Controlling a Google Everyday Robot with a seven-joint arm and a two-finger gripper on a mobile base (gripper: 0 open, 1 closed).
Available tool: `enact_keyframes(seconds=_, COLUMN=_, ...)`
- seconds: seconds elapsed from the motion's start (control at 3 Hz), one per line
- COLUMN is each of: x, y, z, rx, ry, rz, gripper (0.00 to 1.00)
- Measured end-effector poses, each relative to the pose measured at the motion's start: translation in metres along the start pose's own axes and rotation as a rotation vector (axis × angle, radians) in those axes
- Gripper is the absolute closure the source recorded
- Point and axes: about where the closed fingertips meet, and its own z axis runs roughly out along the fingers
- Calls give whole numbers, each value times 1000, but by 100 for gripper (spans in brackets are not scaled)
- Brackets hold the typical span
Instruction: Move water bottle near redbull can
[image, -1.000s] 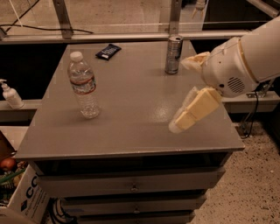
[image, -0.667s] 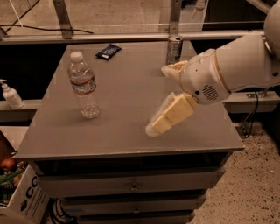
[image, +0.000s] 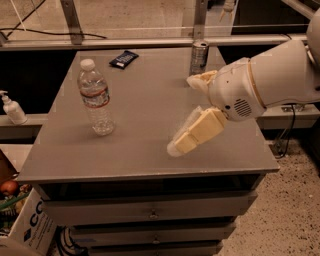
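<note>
The water bottle stands upright on the left part of the grey table; it is clear and ribbed, with a white cap and a reddish label band. The redbull can stands upright at the table's far edge, right of centre, well apart from the bottle. My gripper hangs over the middle right of the table, to the right of the bottle and in front of the can. It is open and empty, with one cream finger above and the other lower down.
A flat dark snack packet lies at the back of the table. A small white pump dispenser stands on a ledge to the left. Drawers sit under the tabletop. A box stands on the floor at lower left.
My gripper and arm have moved left across the table, toward the bottle. The bottle and can have not moved.
</note>
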Motion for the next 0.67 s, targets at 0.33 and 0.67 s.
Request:
enact_keyframes(seconds=0.33, x=-1, y=6, z=19, rx=7, ry=-71, rz=38, gripper=0)
enact_keyframes(seconds=0.67, x=-9, y=7, z=57, rx=22, ry=-193, rz=84, gripper=0)
